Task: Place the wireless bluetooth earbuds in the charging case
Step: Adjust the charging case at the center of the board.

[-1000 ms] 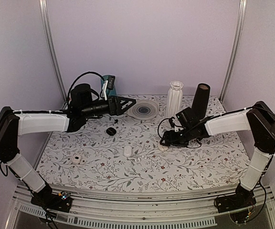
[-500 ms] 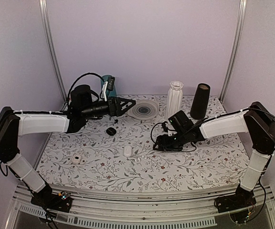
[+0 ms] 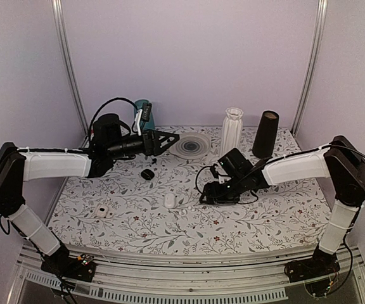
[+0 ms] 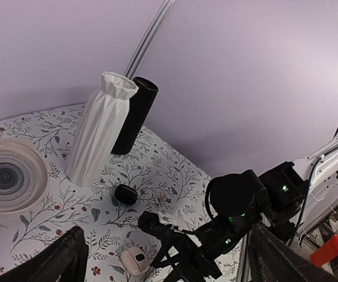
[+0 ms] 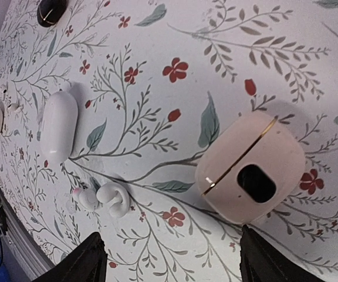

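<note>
top view: the right arm [image 3: 284, 168] has slid toward 9 o'clock over the flowery desk [image 3: 265, 215]. its jaws sit low and open, a bit wider than a moment ago, and they hold nothing. a tiny white earbud [image 3: 184, 209] lies near them at 8 o'clock, and a white case [image 3: 169, 201] lies just past it. the left arm [image 3: 56, 163] has not moved. its jaws hang high, wide open and empty.

left wrist view: the left jaws spread wide at the two bottom corners. far below them the right jaws hover by a pink case [image 4: 135, 260]. a white vase [image 4: 98, 126] and a black tube [image 4: 134, 114] stand at 11 o'clock from it.

right wrist view: the pink case [image 5: 251, 176] lies on the desk between the open right jaws, nearer the 3 o'clock one. its lid looks shut. the white earbud [image 5: 104, 198] lies at 9 o'clock from it, apart.

i think the slide brings the right jaws close to the bud to pick it up. no bud is in a case yet.
</note>
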Controlling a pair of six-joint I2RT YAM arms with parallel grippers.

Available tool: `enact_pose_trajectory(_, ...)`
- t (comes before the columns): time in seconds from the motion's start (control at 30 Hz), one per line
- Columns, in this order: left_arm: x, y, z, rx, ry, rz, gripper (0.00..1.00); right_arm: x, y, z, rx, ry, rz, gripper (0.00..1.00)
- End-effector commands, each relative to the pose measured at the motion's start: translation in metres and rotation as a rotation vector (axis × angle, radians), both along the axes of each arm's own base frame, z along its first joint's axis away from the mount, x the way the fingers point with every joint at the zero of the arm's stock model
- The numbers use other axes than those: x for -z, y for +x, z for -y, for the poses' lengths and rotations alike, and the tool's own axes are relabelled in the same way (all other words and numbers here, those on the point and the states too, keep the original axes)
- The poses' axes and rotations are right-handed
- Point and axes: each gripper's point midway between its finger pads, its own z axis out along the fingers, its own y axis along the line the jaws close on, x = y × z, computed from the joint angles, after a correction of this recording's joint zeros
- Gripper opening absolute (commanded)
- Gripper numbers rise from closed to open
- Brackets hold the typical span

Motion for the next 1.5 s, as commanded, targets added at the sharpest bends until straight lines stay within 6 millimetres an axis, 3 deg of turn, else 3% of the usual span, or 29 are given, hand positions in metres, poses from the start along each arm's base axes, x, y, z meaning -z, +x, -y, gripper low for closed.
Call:
enact_pose_trajectory(0.0,-0.013,0.0,-0.007,-0.011,-0.017,0.037,0.95,-0.022,0.034,0.016,0.01,-0.016,0.112,0.79)
enact_pose_trajectory(0.23,-0.017,0.001,-0.006,-0.011,-0.021,0.043,0.95,-0.028,0.067,0.012,-0.064,-0.005,0.166,0.81)
enact_pose_trajectory(0.3,-0.018,0.001,-0.006,-0.011,-0.017,0.045,0.95,-0.018,0.066,0.012,-0.085,-0.022,0.151,0.81)
enact_pose_trajectory(0.33,-0.018,0.001,-0.007,-0.014,-0.015,0.046,0.95,-0.023,0.072,0.006,-0.091,-0.012,0.167,0.82)
enact_pose_trajectory(0.57,-0.016,0.001,-0.007,-0.013,-0.016,0.045,0.95,-0.01,0.079,-0.006,-0.126,0.017,0.153,0.83)
enact_pose_trajectory(0.77,-0.017,0.001,-0.005,-0.004,-0.022,0.042,0.95,-0.016,0.089,-0.025,-0.182,0.071,0.195,0.83)
enact_pose_trajectory(1.1,-0.015,0.0,-0.007,-0.006,-0.018,0.039,0.95,-0.003,0.069,-0.036,-0.293,0.122,0.129,0.83)
enact_pose_trajectory(1.47,-0.013,0.001,-0.005,0.0,-0.023,0.036,0.95,-0.001,0.057,-0.013,-0.226,0.062,0.092,0.83)
